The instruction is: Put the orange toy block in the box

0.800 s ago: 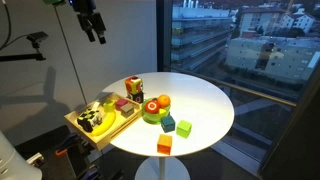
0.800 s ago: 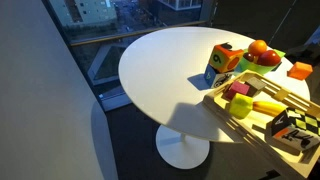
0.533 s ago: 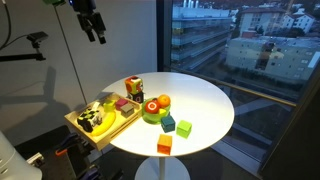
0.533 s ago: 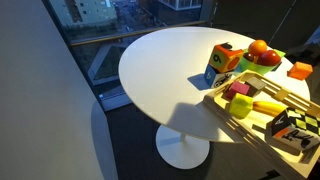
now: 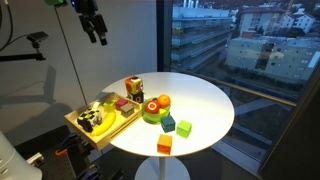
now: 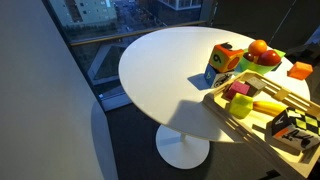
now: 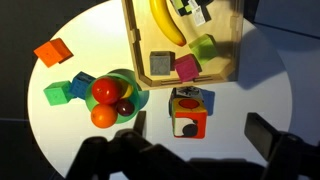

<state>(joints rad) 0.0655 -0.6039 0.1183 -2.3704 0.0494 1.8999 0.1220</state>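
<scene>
Table (image 5: 205,100) half bare, orange block (image 5: 164,145) — near rim

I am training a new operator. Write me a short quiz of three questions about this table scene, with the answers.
1. True or false: the orange toy block already lies in the box.
2. What lies on the green plate? A) a banana B) round fruits C) green cubes
3. Fill in: the tool hangs high above the table, open, and holds ____.
Key: 1 false, the block sits on the table near its edge; 2 B; 3 nothing.
</scene>
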